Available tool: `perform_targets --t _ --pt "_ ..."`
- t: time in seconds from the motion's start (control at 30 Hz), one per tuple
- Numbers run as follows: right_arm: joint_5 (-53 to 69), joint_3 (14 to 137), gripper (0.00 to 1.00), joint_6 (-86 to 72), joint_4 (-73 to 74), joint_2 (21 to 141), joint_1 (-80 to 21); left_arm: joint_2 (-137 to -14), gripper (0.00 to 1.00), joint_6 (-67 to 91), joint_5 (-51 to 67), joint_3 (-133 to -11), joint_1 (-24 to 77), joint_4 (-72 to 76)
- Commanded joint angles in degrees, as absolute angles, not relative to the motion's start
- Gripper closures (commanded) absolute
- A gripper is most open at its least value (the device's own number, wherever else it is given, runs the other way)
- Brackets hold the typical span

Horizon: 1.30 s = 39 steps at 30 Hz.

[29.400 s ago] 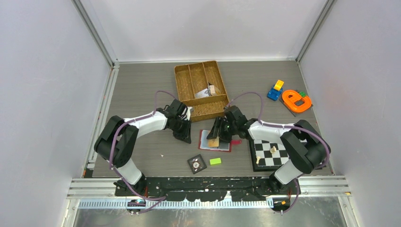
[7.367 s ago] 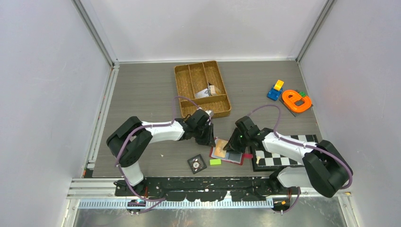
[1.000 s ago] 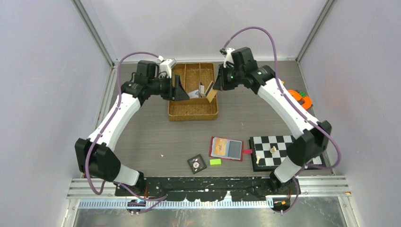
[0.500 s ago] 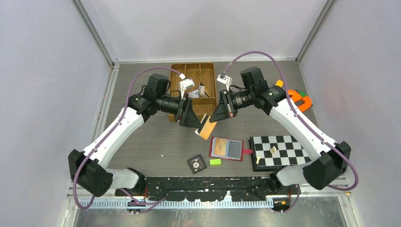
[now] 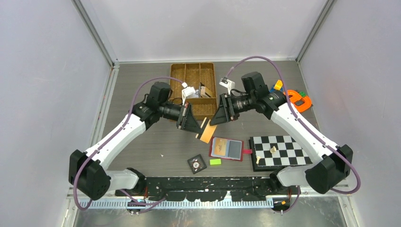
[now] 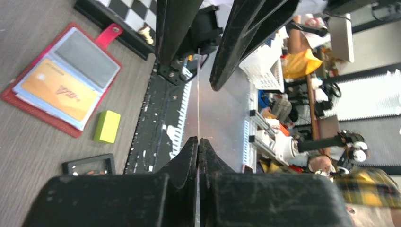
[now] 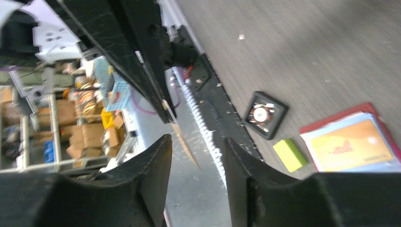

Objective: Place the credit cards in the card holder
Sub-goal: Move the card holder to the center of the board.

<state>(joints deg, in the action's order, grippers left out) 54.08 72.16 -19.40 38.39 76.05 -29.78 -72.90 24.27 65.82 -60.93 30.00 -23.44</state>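
Note:
The red card holder (image 5: 227,148) lies open on the table with a tan-orange credit card (image 5: 218,148) and a grey card (image 5: 234,148) in its pockets. It also shows in the left wrist view (image 6: 61,80) and the right wrist view (image 7: 350,142). My left gripper (image 5: 196,127) is shut on another tan-orange credit card (image 5: 206,131) and holds it in the air, up and left of the holder. That card shows edge-on in the left wrist view (image 6: 199,94) and in the right wrist view (image 7: 182,139). My right gripper (image 5: 215,118) is open just right of that card, its fingers either side of the card's free end.
A woven brown divided tray (image 5: 194,90) stands behind the grippers. A green block (image 5: 215,161) and a black tile with a dial (image 5: 196,163) lie in front of the holder. A chessboard (image 5: 279,150) lies to its right. Orange and blue toys (image 5: 295,100) are at the far right.
Both arms have come from over the tray toward the card holder. The tan-orange card, earlier at the right gripper, is now in the left gripper. The right jaws stand open.

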Motion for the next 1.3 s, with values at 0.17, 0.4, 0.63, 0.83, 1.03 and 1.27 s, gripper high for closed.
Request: perform_targets --t 0.17,0.4,0.63,0.83,1.03,1.27 --pt "2.82 64.43 0.42 -36.09 52.62 67.34 -30.89 -68.84 1.00 35.22 35.80 -50.05 31.69 -15.52" --pt "-16.04 53.18 0.43 -54.84 51.91 63.83 -43.28 -72.01 1.00 45.38 29.73 -41.99 34.81 -4.80" --pt "-15.74 45.68 0.43 -59.52 43.10 69.57 -45.99 -73.66 1.00 45.12 30.38 -41.80 34.90 -4.16" --pt "-14.97 41.87 0.46 -59.51 37.66 73.17 -46.38 -74.59 1.00 47.84 27.85 -40.97 36.86 -0.78" --pt "-17.33 41.05 0.48 -59.01 38.32 75.41 -46.91 -76.51 1.00 50.00 27.59 -39.82 37.60 2.10" --pt "-18.32 40.42 0.48 -58.91 37.75 77.69 -46.93 -77.84 1.00 50.80 27.85 -40.03 37.76 2.60"
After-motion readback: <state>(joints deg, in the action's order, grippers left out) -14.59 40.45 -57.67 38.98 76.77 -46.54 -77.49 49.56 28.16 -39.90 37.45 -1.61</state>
